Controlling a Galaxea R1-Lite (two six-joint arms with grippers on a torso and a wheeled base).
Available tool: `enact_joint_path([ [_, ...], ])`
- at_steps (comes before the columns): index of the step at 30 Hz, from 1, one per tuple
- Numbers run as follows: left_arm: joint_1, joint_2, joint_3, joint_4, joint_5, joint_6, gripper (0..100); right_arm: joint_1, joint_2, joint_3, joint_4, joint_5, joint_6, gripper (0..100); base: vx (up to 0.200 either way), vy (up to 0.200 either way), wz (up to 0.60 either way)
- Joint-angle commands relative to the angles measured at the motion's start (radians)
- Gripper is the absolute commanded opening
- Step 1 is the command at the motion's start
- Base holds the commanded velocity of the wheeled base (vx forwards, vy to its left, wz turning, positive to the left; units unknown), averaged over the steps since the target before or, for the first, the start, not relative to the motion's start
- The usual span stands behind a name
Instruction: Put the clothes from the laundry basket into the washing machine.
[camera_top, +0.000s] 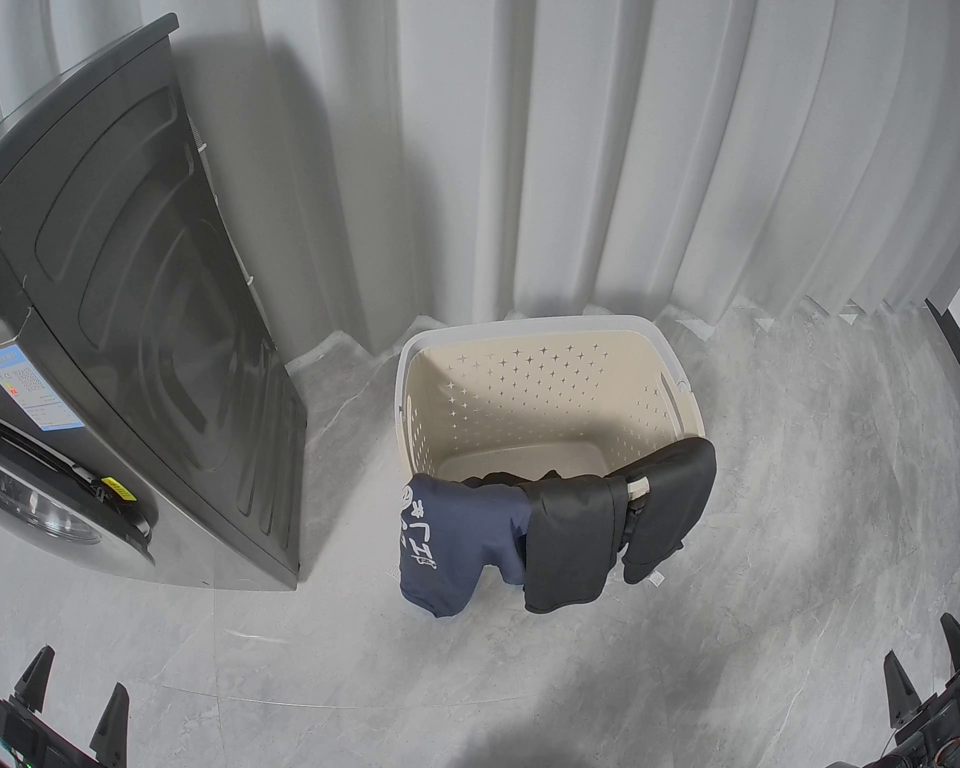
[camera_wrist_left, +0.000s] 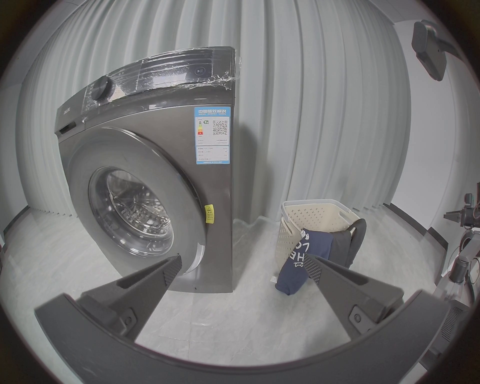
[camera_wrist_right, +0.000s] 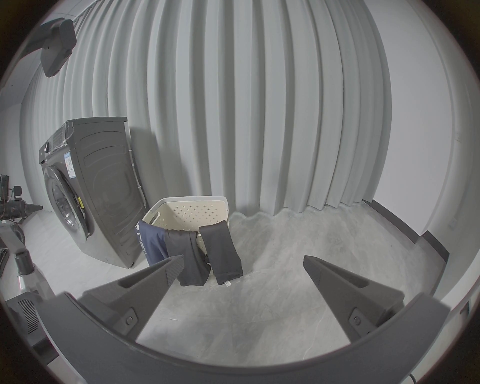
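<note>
Head view, room: we see bare floor (camera_top: 700, 620) running from the left end effector (camera_top: 78, 678) and the right end effector (camera_top: 918, 645) to the laundry basket (camera_top: 545, 328); a curtain (camera_top: 600, 150) stands just behind it.
Head view, end effectors: well apart, fingers spread on each, nothing held.
Head view, count: one laundry basket, one washing machine (camera_top: 130, 300), three garments.
Head view, clothes: navy shirt (camera_top: 450, 545), middle black garment (camera_top: 570, 540) and end black garment (camera_top: 670, 500) hang over the rim nearest the end effectors, long axes pointing down; the navy shirt is nearest the left end effector.
Head view, basket: mouth up, long axis crosswise, ahead between the end effectors.
Left wrist view, machine: ahead of the left end effector, round door (camera_wrist_left: 132, 212) facing it.
Right wrist view, basket: ahead of the right end effector, toward the left one's side; open floor on the other side.
</note>
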Motion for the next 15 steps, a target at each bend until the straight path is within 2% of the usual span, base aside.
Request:
enact_joint_path([
  [1,0.000,-0.012,0.016,0.000,0.000,0.000,100,0.000,-0.016,0.016,0.000,0.000,-0.001,100,0.000,0.000,0.00],
  [2,0.000,-0.012,0.016,0.000,0.000,0.000,100,0.000,-0.016,0.016,0.000,0.000,-0.001,100,0.000,0.000,0.00],
  [15,0.000,-0.012,0.016,0.000,0.000,0.000,100,0.000,-0.016,0.016,0.000,0.000,-0.001,100,0.000,-0.200,0.00],
])
